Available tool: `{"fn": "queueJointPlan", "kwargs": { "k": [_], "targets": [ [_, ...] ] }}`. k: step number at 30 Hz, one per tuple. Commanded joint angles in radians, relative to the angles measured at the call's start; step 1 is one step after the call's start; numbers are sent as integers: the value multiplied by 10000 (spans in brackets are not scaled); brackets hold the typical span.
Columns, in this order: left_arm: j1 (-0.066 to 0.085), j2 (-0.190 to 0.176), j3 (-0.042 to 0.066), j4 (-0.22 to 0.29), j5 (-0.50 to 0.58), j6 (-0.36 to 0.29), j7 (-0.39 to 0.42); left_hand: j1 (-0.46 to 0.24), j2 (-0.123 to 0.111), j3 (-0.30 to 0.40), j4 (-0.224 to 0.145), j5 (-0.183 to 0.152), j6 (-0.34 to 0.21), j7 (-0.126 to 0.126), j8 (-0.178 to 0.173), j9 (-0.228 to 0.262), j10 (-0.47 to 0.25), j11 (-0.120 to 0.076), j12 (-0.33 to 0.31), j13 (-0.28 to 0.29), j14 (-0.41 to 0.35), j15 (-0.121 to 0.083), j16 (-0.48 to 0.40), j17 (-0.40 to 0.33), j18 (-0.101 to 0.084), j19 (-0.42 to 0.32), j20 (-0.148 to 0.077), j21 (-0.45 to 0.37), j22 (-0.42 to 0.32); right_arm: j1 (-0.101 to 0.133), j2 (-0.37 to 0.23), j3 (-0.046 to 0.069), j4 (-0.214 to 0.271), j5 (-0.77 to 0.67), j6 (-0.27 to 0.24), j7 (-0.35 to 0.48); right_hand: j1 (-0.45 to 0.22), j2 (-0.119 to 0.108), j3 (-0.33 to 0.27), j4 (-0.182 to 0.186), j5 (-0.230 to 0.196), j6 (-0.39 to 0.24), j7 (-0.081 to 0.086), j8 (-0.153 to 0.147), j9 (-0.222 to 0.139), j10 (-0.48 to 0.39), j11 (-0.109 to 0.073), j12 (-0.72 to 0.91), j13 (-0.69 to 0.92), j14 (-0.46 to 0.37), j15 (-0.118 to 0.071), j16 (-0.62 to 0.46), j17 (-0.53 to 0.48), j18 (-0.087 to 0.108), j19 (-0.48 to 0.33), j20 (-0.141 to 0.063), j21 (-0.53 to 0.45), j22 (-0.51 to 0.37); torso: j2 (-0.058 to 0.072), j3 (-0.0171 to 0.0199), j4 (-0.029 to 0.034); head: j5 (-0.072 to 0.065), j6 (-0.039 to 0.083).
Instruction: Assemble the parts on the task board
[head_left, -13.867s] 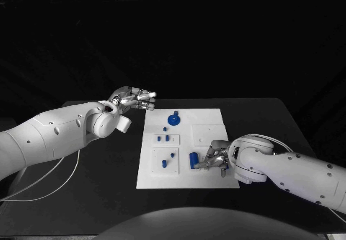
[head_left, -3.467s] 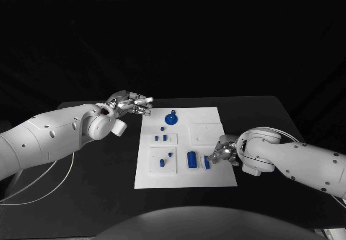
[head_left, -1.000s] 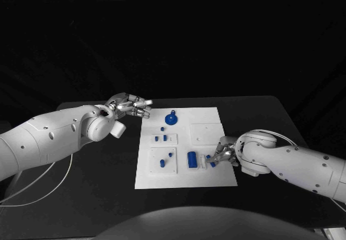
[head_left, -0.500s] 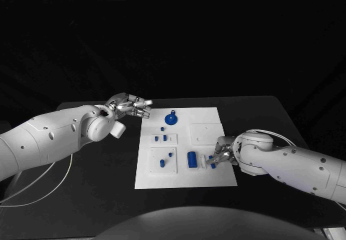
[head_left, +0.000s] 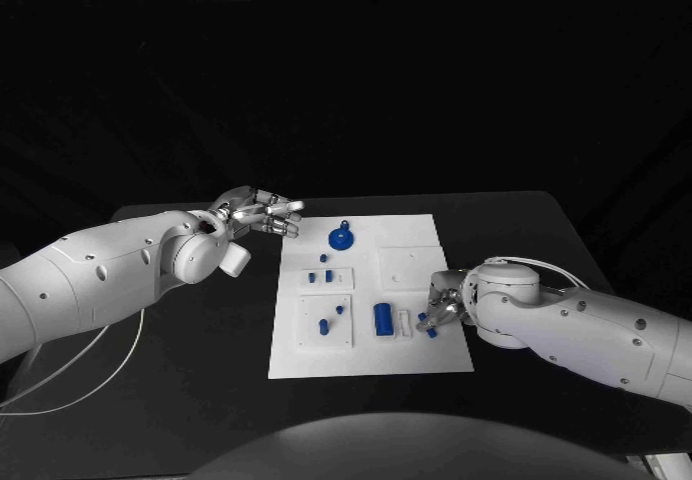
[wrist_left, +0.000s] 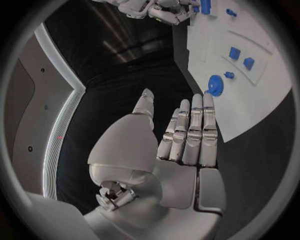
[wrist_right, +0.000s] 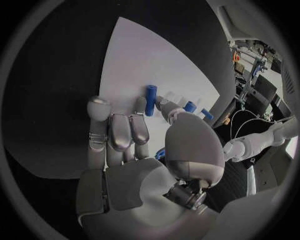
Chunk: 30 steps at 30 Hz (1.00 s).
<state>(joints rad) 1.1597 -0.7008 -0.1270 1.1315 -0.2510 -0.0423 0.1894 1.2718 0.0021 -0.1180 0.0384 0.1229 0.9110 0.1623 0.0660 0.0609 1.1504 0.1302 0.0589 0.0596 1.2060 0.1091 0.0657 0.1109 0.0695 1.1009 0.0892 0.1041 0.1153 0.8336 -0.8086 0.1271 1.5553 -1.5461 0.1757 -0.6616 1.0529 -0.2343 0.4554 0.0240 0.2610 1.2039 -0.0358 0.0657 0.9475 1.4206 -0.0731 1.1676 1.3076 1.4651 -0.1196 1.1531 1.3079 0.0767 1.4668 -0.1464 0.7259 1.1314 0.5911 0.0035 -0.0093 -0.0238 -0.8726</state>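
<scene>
right hand (head_left: 444, 308) pinches a small blue part (head_left: 427, 319), now lowered to the task board (head_left: 418, 240) just beside the blue cylinder (head_left: 384, 318) | placement seems near | left hand (head_left: 260, 214) empty, fingers extended, unmoved off the board

task board (head_left: 404, 350): white, flat, mid-table | parts (head_left: 384, 318): blue, apparently scattered on it

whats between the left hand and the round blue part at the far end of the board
Nothing: in the head view, only bare black table and white task board edge separate the left hand from the round blue part.
</scene>
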Motion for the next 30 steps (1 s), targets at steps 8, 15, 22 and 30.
{"fn": "queueJointPlan", "kwargs": {
  "k": [8, 15, 22, 30],
  "targets": [
    [6, 24, 6, 13, -46, 80, 3, -23, 57, -39, -39, 38, -79, -1, -38, -9, -77, -21, 27, 16, -19, -20, -14, 11, -75, -2, 26, 39, -13, -113, -104, -227, -168, 104, 897, -888, 49, 525, 633, -948, 2466, -476, 413, -19, -868, -79, 50, 5, 469, 122, 46, 68, 122, -34, 329, 90, -96, 193, 0, -3, -6, 2, 0],
    [6, 20, 6, 18, -63, 90, -21, -23, 57, -39, -39, 38, -79, -1, -38, -9, -77, -21, 27, 16, -19, -20, -14, 11, -75, -2, 26, 39, -13, -113, -128, -249, -230, 982, 635, -875, -536, 1329, 1921, -2210, 3175, -611, 646, -6, -484, -86, 113, -46, 453, 107, 89, 85, 170, 29, 311, 139, -121, 454, 1, 4, -2, 19, 0],
    [6, 13, 6, 30, -79, 111, -57, -37, 53, -38, -22, 32, -85, -3, -38, -10, -77, -21, 27, 16, -13, -22, -14, 14, -75, 0, 24, 43, -14, -105, -172, -252, -189, 1956, 40, -816, -836, 1501, 2394, -2587, 3281, -444, 620, 4, -417, 19, 74, -73, 392, 110, 69, 96, 196, 31, 333, 125, -158, 655, 6, 6, -3, 42, 0],
    [7, 7, 5, 41, -108, 134, -91, -37, 53, -38, -22, 32, -85, -3, -38, -10, -77, -21, 27, 16, -13, -22, -14, 14, -75, 0, 24, 43, -14, 44, -254, -242, -89, 2875, -480, -714, -777, 1508, 2446, -2669, 3316, -355, 613, -3, -416, 46, 62, -60, 390, 111, 51, 96, 202, 25, 351, 106, -194, 734, 2, -1, -4, 68, 0]
  ]
}}
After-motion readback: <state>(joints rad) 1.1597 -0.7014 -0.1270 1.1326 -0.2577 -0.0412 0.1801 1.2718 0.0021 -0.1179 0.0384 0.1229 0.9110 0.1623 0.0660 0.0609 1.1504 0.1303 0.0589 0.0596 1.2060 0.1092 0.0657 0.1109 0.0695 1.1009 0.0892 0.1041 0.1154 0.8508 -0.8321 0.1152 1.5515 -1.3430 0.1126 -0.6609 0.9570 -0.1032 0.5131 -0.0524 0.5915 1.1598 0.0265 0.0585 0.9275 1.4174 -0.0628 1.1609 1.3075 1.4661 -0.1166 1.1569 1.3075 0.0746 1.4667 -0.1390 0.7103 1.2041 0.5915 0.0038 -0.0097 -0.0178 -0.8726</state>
